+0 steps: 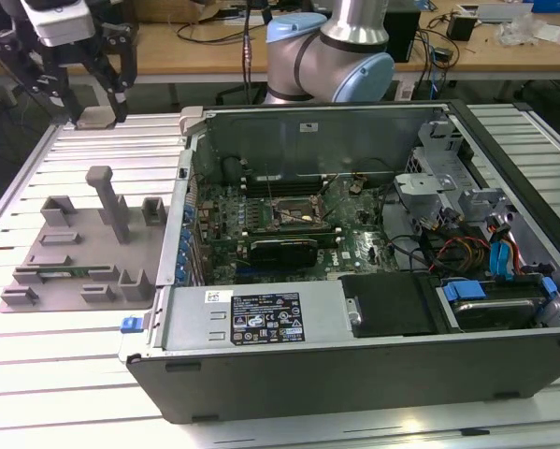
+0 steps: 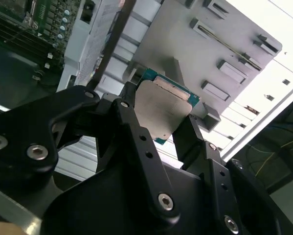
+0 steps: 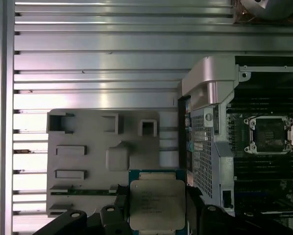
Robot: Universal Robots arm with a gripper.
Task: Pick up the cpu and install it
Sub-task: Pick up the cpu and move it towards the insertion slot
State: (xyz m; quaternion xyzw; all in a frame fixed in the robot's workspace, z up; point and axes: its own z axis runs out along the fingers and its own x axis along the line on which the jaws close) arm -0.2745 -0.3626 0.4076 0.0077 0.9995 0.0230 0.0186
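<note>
Standing here with the exterior view, I count one arm (image 1: 331,51), at twelve o'clock of the one open computer case (image 1: 354,369). One gripper (image 1: 97,105) hangs at ten o'clock of that case. In the second wrist view it has two fingers (image 2: 131,117), closed on a single cpu (image 2: 161,110). Inside the case I make out one green motherboard (image 1: 354,245), one silver-framed socket (image 1: 298,210) and one black box (image 1: 392,304) at five o'clock. The near wall carries one white label (image 1: 265,318). At nine o'clock of the case lies one grey fixture plate (image 1: 74,271) with one tall post (image 1: 111,201). One slatted table (image 1: 36,374) bears it all.
</note>
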